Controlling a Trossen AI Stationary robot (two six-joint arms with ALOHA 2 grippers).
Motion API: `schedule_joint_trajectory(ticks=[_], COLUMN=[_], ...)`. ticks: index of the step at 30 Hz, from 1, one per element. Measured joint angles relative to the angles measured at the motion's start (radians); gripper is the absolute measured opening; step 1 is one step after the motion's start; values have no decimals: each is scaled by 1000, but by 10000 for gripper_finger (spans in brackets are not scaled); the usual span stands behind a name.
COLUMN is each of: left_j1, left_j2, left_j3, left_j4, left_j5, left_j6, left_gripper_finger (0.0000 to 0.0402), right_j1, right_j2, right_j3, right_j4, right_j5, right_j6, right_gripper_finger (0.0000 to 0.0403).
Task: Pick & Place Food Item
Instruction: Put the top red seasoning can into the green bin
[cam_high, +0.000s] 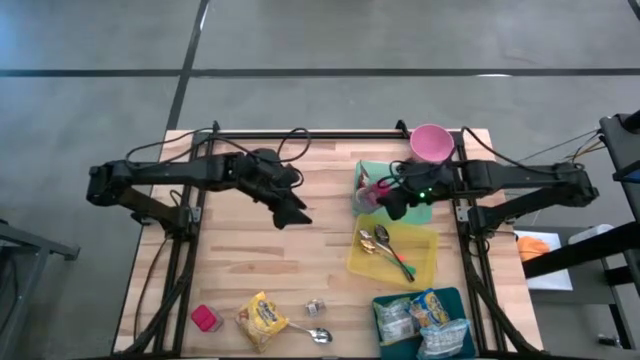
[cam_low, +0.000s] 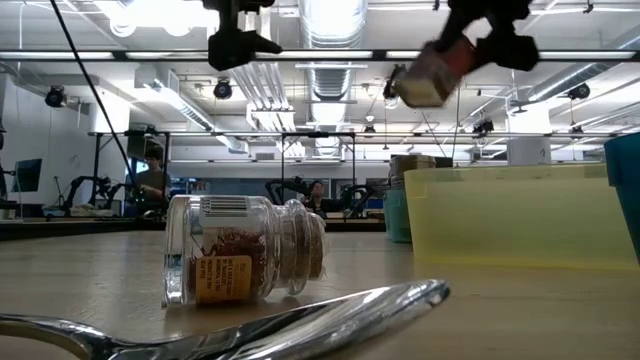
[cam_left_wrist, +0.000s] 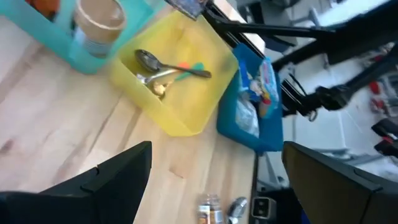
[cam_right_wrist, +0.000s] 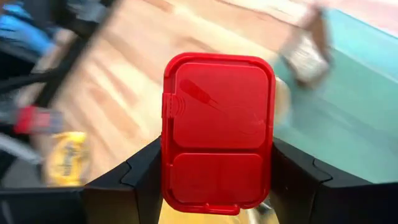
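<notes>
The right gripper (cam_right_wrist: 217, 180) has a red-lidded spice container (cam_right_wrist: 217, 130) clamped between its two dark fingers, lid facing the wrist camera, so the jaws stand partly apart with the container filling the gap. From above, that gripper (cam_high: 392, 203) hangs over the near edge of the teal bin (cam_high: 368, 172), just beside the yellow tray (cam_high: 425, 262) where spoons (cam_high: 380, 240) lie. Seen from table height, the container (cam_low: 425, 78) is well up off the wood. The left gripper (cam_high: 292, 212) waits over bare table (cam_high: 250, 260), its fingers spread wide and holding nothing.
</notes>
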Motion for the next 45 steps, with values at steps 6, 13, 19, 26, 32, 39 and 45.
schedule_joint_trajectory(ticks=[6, 13, 19, 26, 32, 39, 45], left_j1=[0, -2, -3, -3, -3, -5, -22], left_j2=[-29, -86, -99, -99, -99, -99, -105], left_j3=[0, 0, 0, 0, 0, 0, 0], left_j4=[-25, -51, -107, -132, -147, -151, -173], left_j5=[-37, -95, -102, -104, -104, -94, -55], left_j6=[38, 119, 143, 157, 165, 168, 168], left_gripper_finger=[363, 363, 363, 363, 363, 363, 363], right_j1=[-25, -56, -139, -268, -302, -307, -308], right_j2=[-11, 9, 67, 208, 316, 427, 545], right_j3=[0, -5, -13, -14, -14, 32, 142], right_j4=[-201, -297, -305, -230, -145, -115, -228], right_j5=[48, 68, 81, 62, 51, 110, 168], right_j6=[116, 185, 200, 199, 198, 170, 106], right_gripper_finger=[214, 214, 214, 214, 214, 214, 214])
